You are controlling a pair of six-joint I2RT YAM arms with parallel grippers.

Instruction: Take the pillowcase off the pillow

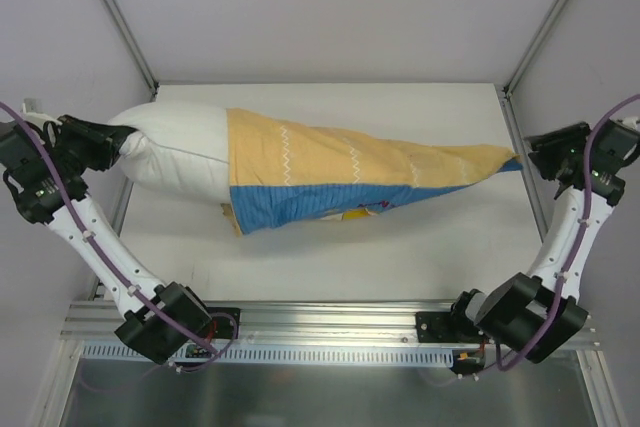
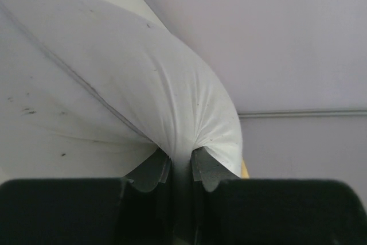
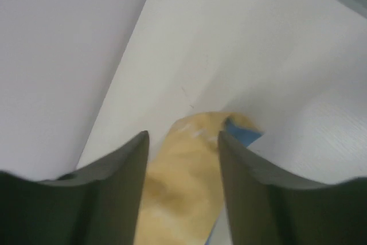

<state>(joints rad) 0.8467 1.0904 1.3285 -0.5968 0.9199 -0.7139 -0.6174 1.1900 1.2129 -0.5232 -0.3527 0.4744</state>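
Observation:
The white pillow (image 1: pixel 175 147) is held up above the table with its left half bare. The pillowcase (image 1: pixel 330 177), yellow-orange on top and blue along the near side, covers its right part and tapers to a point at the far right. My left gripper (image 1: pixel 118 137) is shut on the pillow's left end. In the left wrist view the white cloth (image 2: pixel 114 84) bunches into the pinch of that gripper (image 2: pixel 181 162). My right gripper (image 1: pixel 535 159) stands open at the pillowcase's tip. In the right wrist view the yellow fabric (image 3: pixel 183 199) lies loose between the spread fingers (image 3: pixel 129 164).
Metal frame posts (image 1: pixel 120 17) rise at the table's back corners, with pale walls on three sides. A metal rail (image 1: pixel 330 322) runs along the near edge between the arm bases. White tabletop (image 1: pixel 400 247) shows in front of the pillow.

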